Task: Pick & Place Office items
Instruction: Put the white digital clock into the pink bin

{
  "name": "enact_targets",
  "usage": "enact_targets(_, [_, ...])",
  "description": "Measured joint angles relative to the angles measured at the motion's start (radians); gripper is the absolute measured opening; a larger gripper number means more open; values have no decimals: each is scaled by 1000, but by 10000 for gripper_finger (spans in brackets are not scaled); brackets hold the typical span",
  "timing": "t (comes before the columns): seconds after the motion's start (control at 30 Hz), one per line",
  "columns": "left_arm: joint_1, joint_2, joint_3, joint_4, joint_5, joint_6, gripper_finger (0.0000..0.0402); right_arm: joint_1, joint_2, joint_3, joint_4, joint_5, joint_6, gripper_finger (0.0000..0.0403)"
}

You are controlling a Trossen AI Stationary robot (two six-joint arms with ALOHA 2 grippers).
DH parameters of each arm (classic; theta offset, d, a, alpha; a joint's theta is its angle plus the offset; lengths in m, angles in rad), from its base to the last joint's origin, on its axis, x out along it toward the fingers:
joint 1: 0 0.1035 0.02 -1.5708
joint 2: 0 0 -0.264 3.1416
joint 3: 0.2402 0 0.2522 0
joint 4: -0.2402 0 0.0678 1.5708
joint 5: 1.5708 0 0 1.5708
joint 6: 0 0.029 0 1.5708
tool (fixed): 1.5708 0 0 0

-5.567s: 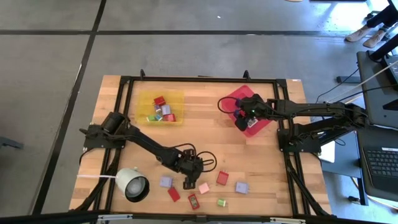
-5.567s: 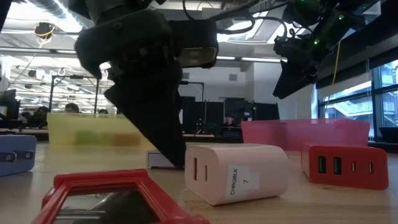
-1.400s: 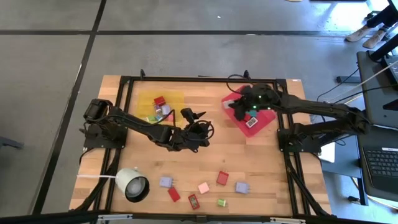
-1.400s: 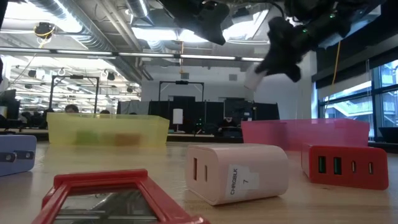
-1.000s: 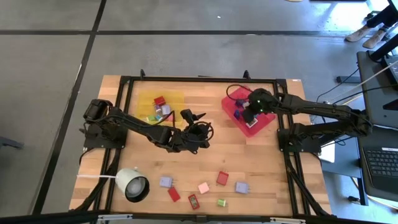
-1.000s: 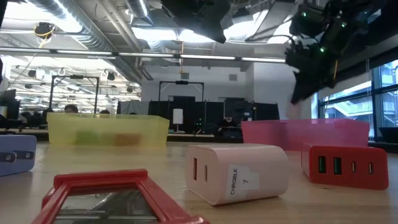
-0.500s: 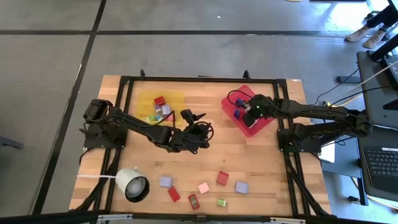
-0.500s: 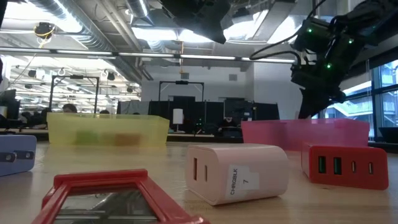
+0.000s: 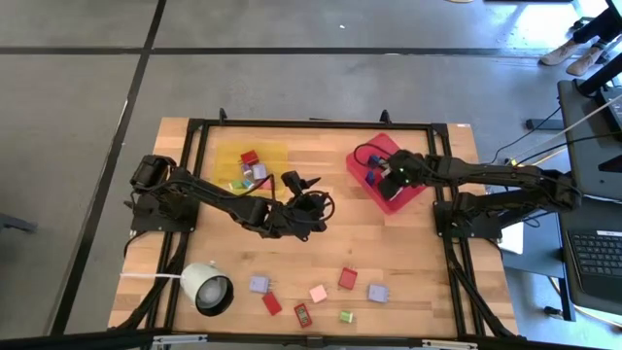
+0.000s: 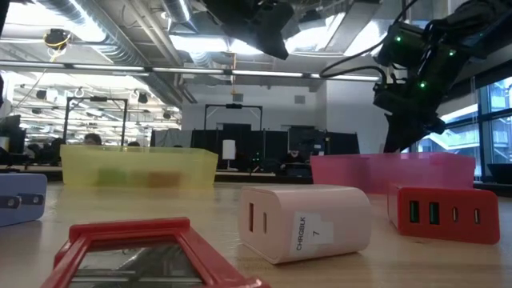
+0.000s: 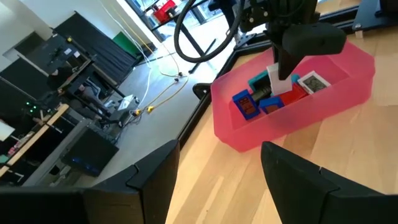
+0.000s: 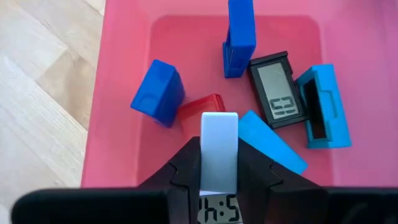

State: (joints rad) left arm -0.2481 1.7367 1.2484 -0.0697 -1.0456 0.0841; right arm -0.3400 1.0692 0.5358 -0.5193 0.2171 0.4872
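Note:
My right gripper [image 12: 219, 146] hangs over the red tray [image 9: 370, 158] and is shut on a pale, thin block [image 12: 219, 132]. Several office items lie in that tray: blue blocks [image 12: 157, 92], a red one [image 12: 200, 110] and a black one with a display [image 12: 275, 88]. My left gripper [image 9: 303, 185] hovers open above the middle of the table with nothing between its fingers [image 11: 155, 180]. More blocks lie loose near the table's front edge, among them a red one [image 9: 347, 278] and a lilac one [image 9: 377, 292]. The yellow tray [image 9: 225, 156] holds several more. My right gripper pinches the pale block between its two fingers, which lie on the block's two broad faces at its near end [image 12: 219, 163]. The fingers slant down from above. The block's free end [image 11: 273, 79] points down at the items in the red tray; whether it touches them I cannot tell.
A white round lamp-like object [image 9: 207, 289] stands at the front left. In the low view a white charger block [image 10: 304, 220], a red charger [image 10: 444, 214] and a red frame [image 10: 136, 244] lie close to the front edge. Bare wood lies between the two trays.
My right gripper has sunk toward the red tray with the pale block still between its fingers, and has drifted a little toward the table's right edge.

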Motion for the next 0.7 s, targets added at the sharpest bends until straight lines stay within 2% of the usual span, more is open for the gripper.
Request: enact_targets(0.7, [0,0,0,-19,0,-22,224,36,8,-5,6,8,16,83])
